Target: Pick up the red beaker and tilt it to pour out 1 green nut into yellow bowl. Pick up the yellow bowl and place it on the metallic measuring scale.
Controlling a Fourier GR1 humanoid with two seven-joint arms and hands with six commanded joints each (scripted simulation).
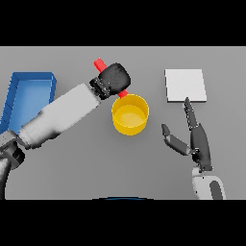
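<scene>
My left hand (114, 77) is curled round the red beaker (100, 64), which lies tilted; its red ends stick out above the hand and below it at the bowl's far rim. The yellow bowl (130, 115) stands mid-table just under that hand. I cannot make out a green nut. The metallic measuring scale (185, 85) is a pale square plate at the back right. My right hand (197, 139) rests to the right of the bowl with straight fingers, its fingertips reaching the scale's near edge.
A blue tray (28, 96) lies at the left edge of the table, partly behind my left forearm.
</scene>
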